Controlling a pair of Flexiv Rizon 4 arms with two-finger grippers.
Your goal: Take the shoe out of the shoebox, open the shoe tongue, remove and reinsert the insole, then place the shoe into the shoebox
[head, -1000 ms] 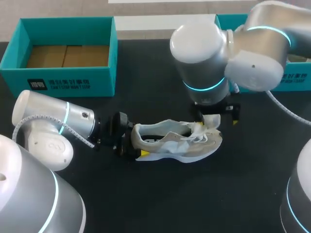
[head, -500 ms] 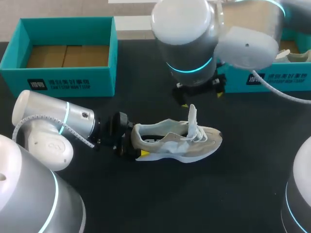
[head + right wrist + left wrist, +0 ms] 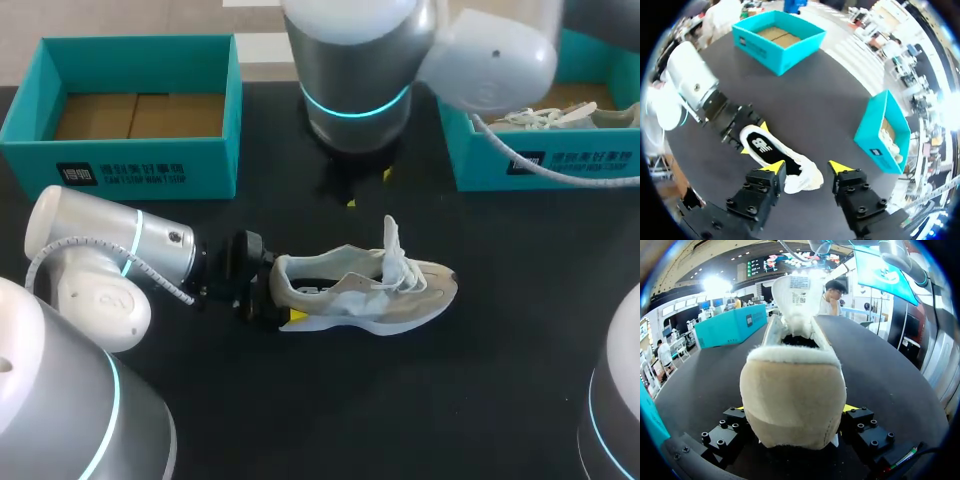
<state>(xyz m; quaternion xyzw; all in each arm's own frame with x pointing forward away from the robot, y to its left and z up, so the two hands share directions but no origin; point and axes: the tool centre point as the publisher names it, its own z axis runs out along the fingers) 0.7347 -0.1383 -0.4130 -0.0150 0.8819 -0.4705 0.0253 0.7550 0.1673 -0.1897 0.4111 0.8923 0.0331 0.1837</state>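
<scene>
Shoe: the pale shoe (image 3: pixel 365 290) lies on its sole on the dark bench (image 3: pixel 450 400), out of both boxes, heel toward the left arm.
Left pincer: the left pincer (image 3: pixel 270 305) is closed on the heel, one yellow tip at each side of it; the left wrist view shows the heel filling the gap between the tips. It holds the same spot as a second ago.
Right pincer: the right pincer (image 3: pixel 806 167) hangs spread wide and empty, high above the shoe. A second ago it was down at the tongue; since then it has let go and risen toward the back of the bench.
Tongue: the tongue (image 3: pixel 392 240) now stands upright, pulled up out of the laces, where the right pincer held it before.
Shoe position: unchanged across the frames.
Left shoebox: the teal left shoebox (image 3: pixel 140 165) shows only its cardboard floor.
Right shoebox: the right shoebox (image 3: pixel 545 165) holds a second shoe (image 3: pixel 560 115).
</scene>
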